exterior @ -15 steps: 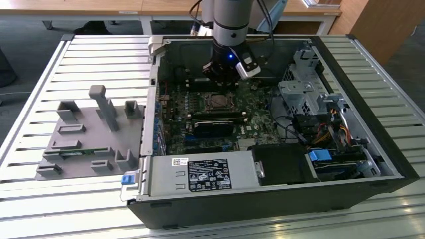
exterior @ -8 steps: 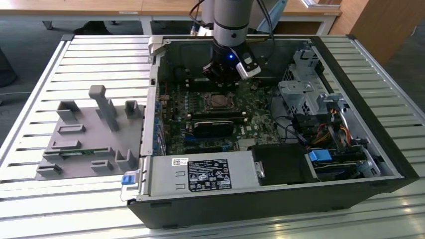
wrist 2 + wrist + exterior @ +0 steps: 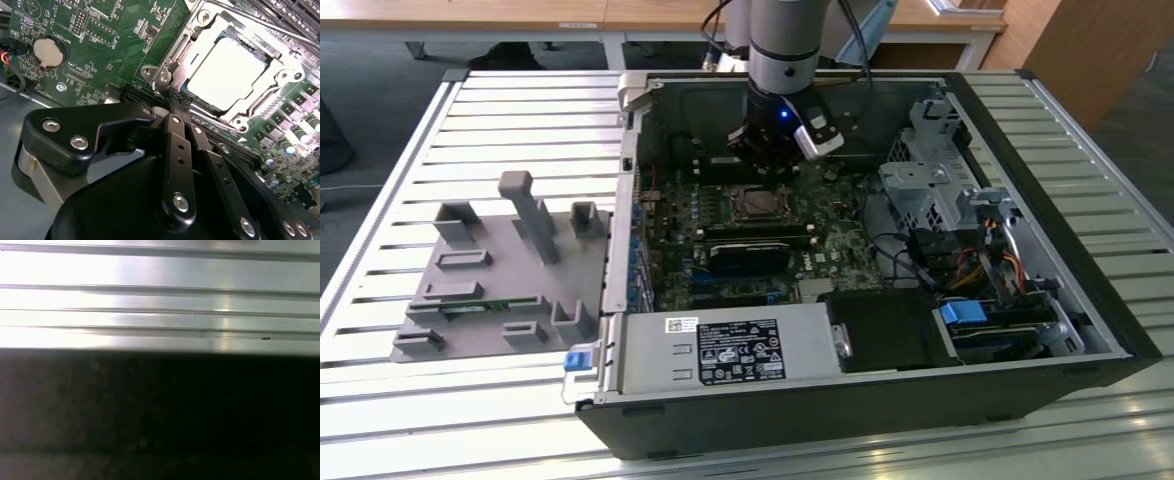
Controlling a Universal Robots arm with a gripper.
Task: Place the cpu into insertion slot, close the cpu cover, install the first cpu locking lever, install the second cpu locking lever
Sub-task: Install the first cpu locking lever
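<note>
In the second wrist view, nearest the camera, the black gripper has its two fingers pressed together with no gap between them and nothing held. Their tips sit just beside the near corner of the insertion slot, by a corner screw.

Just beyond, the cpu lies flat in the socket, its pale metal face glaring white. The cpu cover is down around it, framing the chip through its window. A thin locking lever runs along the far side of the socket; whether it is latched is hard to tell.

In the exterior view, the arm stands over the open computer case, with the gripper just above the socket.

Judging by this, lever work is in hand: keep the closed tips off the chip's face and press only on the lever wire.
</note>
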